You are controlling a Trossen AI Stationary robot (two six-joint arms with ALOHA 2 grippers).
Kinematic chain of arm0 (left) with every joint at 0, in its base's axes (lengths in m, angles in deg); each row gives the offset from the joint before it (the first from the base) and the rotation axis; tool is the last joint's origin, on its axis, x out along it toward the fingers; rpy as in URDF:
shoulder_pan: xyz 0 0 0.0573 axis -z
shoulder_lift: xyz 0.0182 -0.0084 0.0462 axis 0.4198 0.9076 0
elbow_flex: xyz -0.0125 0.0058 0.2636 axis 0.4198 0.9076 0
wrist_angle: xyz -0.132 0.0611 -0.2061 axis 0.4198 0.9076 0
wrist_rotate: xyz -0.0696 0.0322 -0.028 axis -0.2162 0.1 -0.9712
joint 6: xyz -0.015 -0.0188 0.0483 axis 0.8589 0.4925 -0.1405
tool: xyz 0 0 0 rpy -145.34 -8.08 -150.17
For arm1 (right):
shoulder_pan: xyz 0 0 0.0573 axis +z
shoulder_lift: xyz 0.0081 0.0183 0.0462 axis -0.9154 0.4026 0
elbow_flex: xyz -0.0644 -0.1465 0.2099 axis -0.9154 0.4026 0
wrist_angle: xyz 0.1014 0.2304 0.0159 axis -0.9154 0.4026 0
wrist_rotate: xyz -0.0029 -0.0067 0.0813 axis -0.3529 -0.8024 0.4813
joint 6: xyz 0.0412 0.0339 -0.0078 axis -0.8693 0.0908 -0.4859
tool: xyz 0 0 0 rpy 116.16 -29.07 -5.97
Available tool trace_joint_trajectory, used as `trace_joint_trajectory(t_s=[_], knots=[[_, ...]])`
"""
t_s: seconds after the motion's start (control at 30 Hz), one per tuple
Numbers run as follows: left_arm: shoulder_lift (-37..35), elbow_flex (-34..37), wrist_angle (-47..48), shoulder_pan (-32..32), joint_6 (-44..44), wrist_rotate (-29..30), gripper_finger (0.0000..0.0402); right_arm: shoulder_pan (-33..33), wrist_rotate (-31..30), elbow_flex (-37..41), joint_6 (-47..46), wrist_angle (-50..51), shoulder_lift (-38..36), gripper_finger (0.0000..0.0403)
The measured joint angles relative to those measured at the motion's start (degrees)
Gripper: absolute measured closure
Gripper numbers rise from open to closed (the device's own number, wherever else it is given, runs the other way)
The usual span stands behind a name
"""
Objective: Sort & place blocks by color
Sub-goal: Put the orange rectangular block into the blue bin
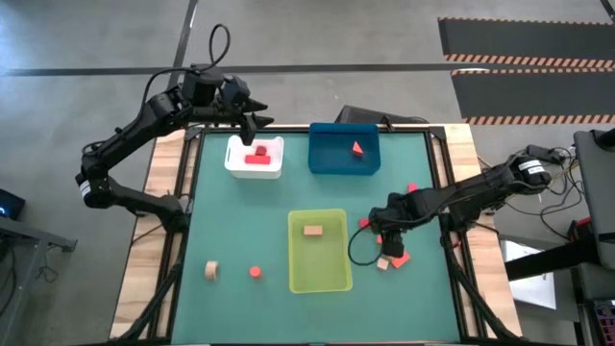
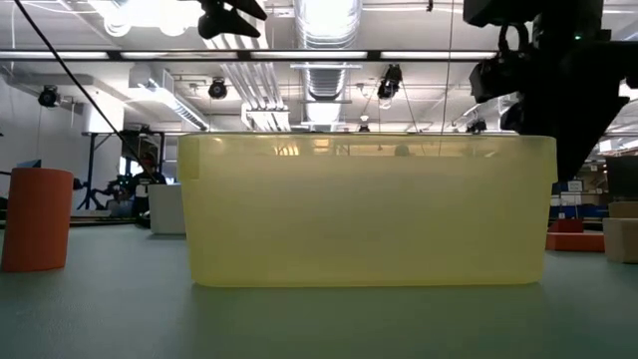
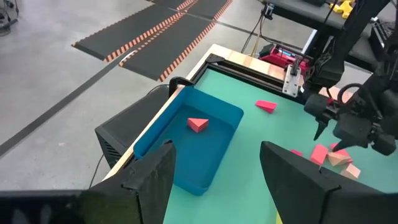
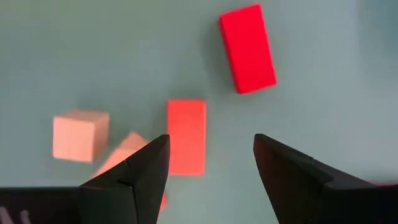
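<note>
My right gripper (image 4: pixel 211 168) is open and hovers above a cluster of blocks on the table's right side, right of the yellow-green bin (image 1: pixel 319 279). Below it lie a coral bar (image 4: pixel 186 135), a deep red bar (image 4: pixel 247 48), a tan cube (image 4: pixel 79 135) and a tan wedge (image 4: pixel 124 152). My left gripper (image 3: pixel 217 174) is open, high above the far edge near the white bin (image 1: pixel 236 160), which holds red blocks (image 1: pixel 256 156). The blue bin (image 1: pixel 332 161) holds a coral wedge (image 1: pixel 356 148). A tan block (image 1: pixel 312 230) lies in the yellow-green bin.
A tan block (image 1: pixel 211 271) and a red round block (image 1: pixel 256 271) stand on the near left of the green mat. More red blocks (image 1: pixel 411 188) lie right of the blue bin. Bare mat lies between the bins. Wooden table edges (image 1: pixel 154 250) flank the mat.
</note>
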Motion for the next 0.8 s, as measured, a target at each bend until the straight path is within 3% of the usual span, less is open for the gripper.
trace_joint_trajectory(t_s=[0.47,0.8], knots=[[0.00,0.00,0.02,0.00,0.00,0.00,0.0183,0.59,2.51,10.60,-1.11,-15.23,0.00,0.0179],[0.00,0.00,0.02,0.00,-0.02,0.00,0.0183,0.66,2.22,16.62,-3.91,-19.33,-0.17,0.0179]])
